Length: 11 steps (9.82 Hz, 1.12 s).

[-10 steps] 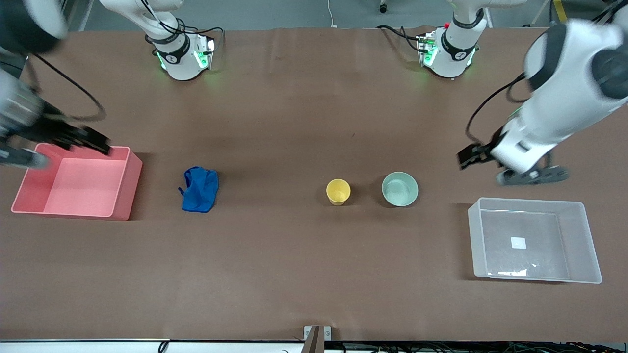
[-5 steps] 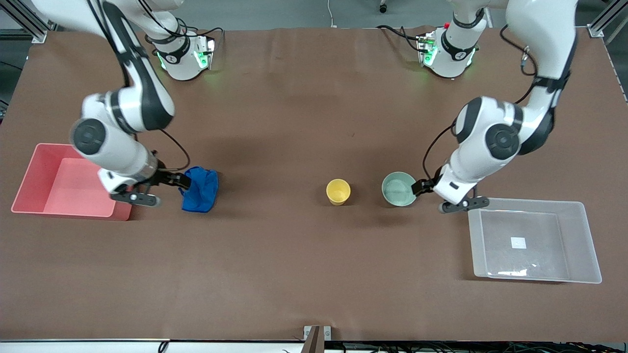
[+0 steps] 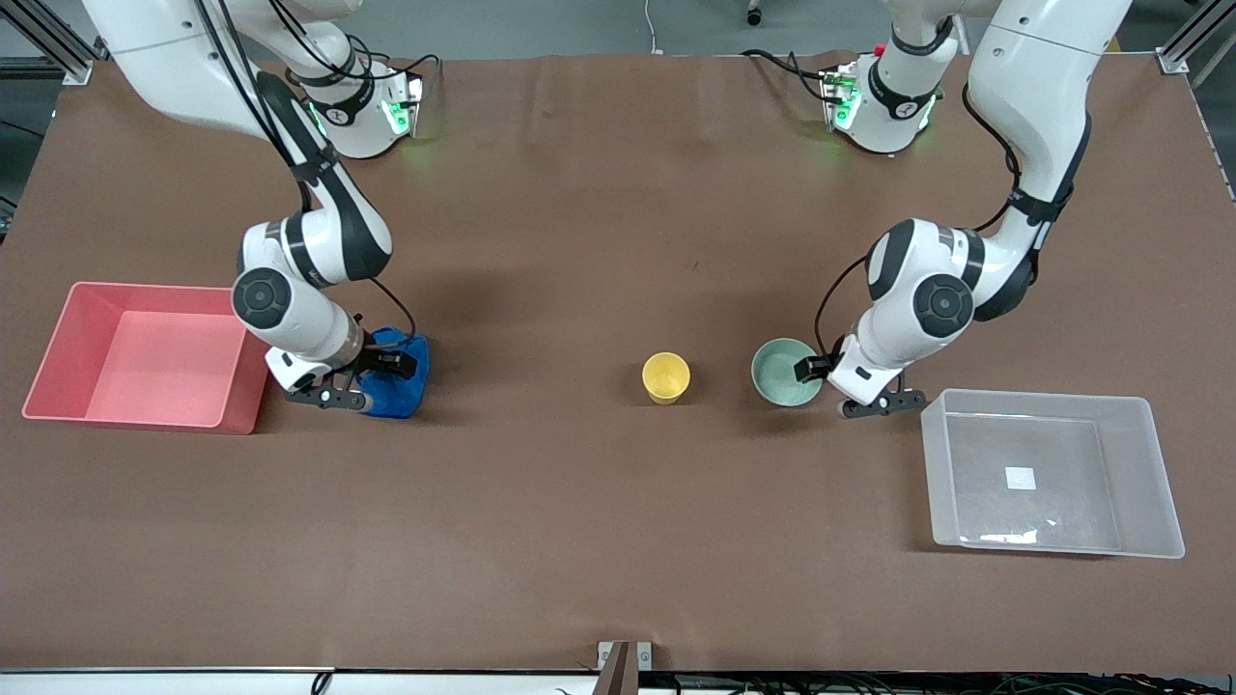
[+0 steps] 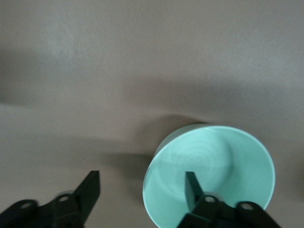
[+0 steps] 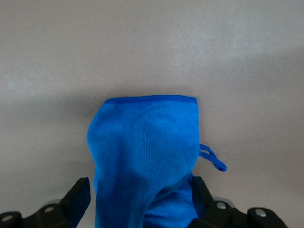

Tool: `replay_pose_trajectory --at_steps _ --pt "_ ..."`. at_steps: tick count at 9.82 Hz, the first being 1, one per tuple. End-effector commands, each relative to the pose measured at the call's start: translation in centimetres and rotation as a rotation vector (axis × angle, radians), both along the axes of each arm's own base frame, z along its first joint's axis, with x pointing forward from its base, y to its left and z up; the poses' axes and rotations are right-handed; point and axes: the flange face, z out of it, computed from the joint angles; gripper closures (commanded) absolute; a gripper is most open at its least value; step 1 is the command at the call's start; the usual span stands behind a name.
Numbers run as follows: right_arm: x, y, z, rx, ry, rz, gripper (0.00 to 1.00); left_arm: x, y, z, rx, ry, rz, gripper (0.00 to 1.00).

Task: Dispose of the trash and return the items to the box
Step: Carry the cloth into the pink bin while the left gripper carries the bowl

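The blue wad of trash [image 3: 406,378] lies on the table beside the pink bin. My right gripper [image 3: 372,381] is down at it, open, and the wad [image 5: 142,152] sits between the fingers [image 5: 80,197] in the right wrist view. The mint-green bowl [image 3: 780,372] stands toward the left arm's end, with the yellow cup [image 3: 665,376] beside it. My left gripper [image 3: 828,384] is open and straddles the bowl's rim: one finger [image 4: 190,187] is inside the bowl [image 4: 223,161], the other outside. The clear box [image 3: 1159,483] stands empty near the bowl.
The pink bin [image 3: 145,357] is empty at the right arm's end of the table. Brown table surface lies open between the wad and the cup and nearer the front camera. Both arm bases stand along the table's back edge.
Both arms swung in from the table's ends. The right gripper went from over the pink bin down to the blue wad. The left gripper came down onto the bowl's rim.
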Motion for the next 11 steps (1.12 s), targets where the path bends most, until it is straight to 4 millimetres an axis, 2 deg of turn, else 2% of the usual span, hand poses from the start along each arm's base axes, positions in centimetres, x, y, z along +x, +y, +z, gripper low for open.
replay_pose_trajectory --at_steps 1,2,3,4,5,6,7,8,9,10,11 --pt "-0.4 -0.2 0.2 -0.009 -0.008 -0.015 0.94 -1.3 -0.3 -3.6 0.016 0.048 0.038 0.61" --pt "-0.1 -0.6 0.4 -0.010 -0.009 -0.041 0.99 -1.2 -0.6 -3.8 0.017 0.047 0.062 0.82" --pt "0.6 -0.8 1.8 -0.014 -0.003 -0.063 0.99 -0.9 -0.9 -3.6 0.016 0.043 0.091 1.00" --pt "1.6 -0.4 3.7 -0.031 0.054 -0.083 0.99 -0.3 -1.0 -3.0 0.014 0.032 0.112 1.00" --pt "2.8 0.3 7.4 -0.048 0.111 -0.092 0.99 0.6 -0.8 -1.5 0.008 0.008 0.119 1.00" --pt "3.9 -0.2 11.9 -0.059 0.152 -0.103 0.99 2.0 -0.1 1.8 0.007 -0.018 0.125 1.00" --pt "4.6 -1.5 16.9 -0.065 0.177 -0.118 0.99 3.9 0.7 6.3 0.020 -0.017 0.132 1.00" --pt "4.9 -3.2 21.8 -0.066 0.171 -0.131 0.99 6.3 3.0 10.7 0.040 -0.004 0.137 1.00" --pt "4.9 -5.5 25.1 -0.060 0.164 -0.112 0.99 8.8 6.9 14.8 0.076 -0.009 0.090 1.00" --pt "4.8 -9.2 27.0 -0.057 0.164 -0.091 0.99 10.2 10.7 16.5 0.085 -0.007 0.032 1.00" --pt "4.5 -13.6 27.7 -0.048 0.158 -0.047 0.98 11.1 15.0 16.2 0.085 -0.009 -0.038 1.00"
